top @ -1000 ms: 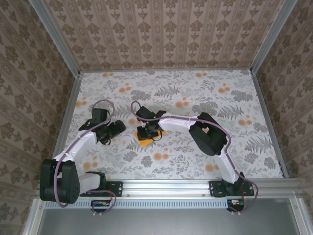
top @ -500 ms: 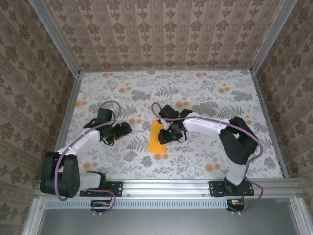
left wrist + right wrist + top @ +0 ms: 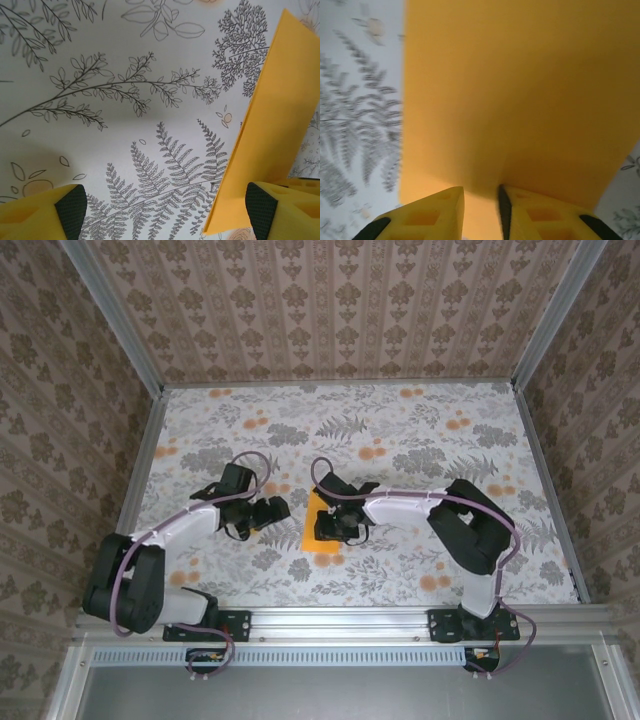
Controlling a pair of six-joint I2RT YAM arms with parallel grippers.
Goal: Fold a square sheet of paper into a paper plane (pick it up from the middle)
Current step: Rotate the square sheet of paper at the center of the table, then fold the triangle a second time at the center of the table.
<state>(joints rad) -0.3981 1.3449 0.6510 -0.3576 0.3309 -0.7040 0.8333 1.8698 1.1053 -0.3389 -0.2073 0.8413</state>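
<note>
The square sheet of paper point(image 3: 312, 534) lies on the floral cloth as a narrow folded orange-yellow strip, running front to back. My right gripper point(image 3: 334, 524) sits on top of it. In the right wrist view the paper point(image 3: 520, 90) spreads out ahead, and my right gripper point(image 3: 481, 190) is closed to a narrow slit with the paper lying beneath the fingertips. My left gripper point(image 3: 277, 510) is open just left of the strip. In the left wrist view the paper point(image 3: 275, 110) lies by the right-hand finger pad point(image 3: 260, 210), and nothing is between the jaws of that gripper point(image 3: 165, 206).
The floral cloth point(image 3: 420, 440) covers the table, with small orange flower spots such as one by the strip's front end point(image 3: 325, 558). Patterned walls and metal rails point(image 3: 540, 480) close in the sides and back. Both arms reach toward the table's middle.
My right gripper has moved right, then a little back left, over the strip. My left gripper has crept right, closer to the strip's left edge.
</note>
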